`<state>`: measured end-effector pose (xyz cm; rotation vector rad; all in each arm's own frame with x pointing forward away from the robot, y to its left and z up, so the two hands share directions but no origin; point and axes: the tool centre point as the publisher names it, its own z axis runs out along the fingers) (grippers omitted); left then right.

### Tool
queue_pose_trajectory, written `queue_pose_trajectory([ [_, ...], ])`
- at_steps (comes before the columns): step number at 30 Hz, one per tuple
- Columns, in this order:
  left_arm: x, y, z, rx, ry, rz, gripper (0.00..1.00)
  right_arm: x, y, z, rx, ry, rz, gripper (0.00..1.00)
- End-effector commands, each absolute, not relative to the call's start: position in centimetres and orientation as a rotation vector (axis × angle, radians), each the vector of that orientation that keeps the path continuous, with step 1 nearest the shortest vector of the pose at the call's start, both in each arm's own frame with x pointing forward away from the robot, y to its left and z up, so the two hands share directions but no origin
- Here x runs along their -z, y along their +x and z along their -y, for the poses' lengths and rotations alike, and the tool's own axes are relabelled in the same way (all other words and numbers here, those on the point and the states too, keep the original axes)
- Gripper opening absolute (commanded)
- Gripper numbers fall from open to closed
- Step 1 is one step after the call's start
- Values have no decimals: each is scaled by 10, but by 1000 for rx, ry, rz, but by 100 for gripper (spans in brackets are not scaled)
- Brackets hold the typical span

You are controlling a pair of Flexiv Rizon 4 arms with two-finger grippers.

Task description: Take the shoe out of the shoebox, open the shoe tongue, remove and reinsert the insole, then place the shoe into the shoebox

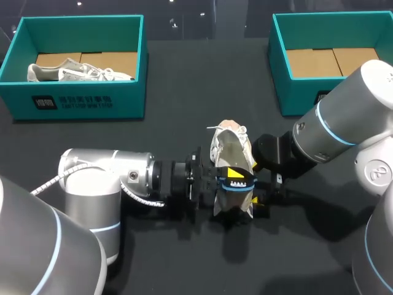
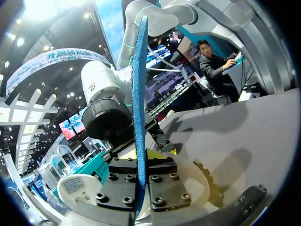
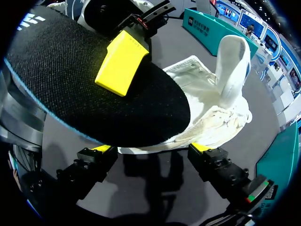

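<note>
A white shoe (image 1: 229, 144) lies in the middle of the black table, its tongue (image 3: 231, 61) pulled up. My left gripper (image 1: 232, 178) reaches in from the left and is shut on a dark insole with a blue edge (image 1: 236, 190), holding it over the shoe's heel end. In the left wrist view the insole (image 2: 139, 94) stands edge-on between the fingers of that gripper (image 2: 141, 162). My right gripper (image 3: 151, 148) is open beside the shoe (image 3: 211, 110), just under the insole (image 3: 84, 80). In the head view it (image 1: 265, 192) sits at the shoe's right.
A teal shoebox (image 1: 80, 101) at the back left holds another pale shoe (image 1: 77, 72). A second teal shoebox (image 1: 295, 92) stands at the back right with only its cardboard floor showing. Both arms crowd the table's middle.
</note>
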<state>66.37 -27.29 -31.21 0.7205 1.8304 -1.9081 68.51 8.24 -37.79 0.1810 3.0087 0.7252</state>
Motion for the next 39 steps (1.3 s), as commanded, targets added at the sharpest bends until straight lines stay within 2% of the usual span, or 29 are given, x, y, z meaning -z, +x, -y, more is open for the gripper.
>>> queue_pose_trajectory([
  [1,317,668,274,1905,722,-1825,0,378,684,-83,-720,183,-3007,100],
  [25,346,710,265,1811,617,-1902,0,378,684,-83,-720,183,-3007,100],
  [39,345,710,265,1863,617,-1914,0,378,684,-83,-720,183,-3007,100],
])
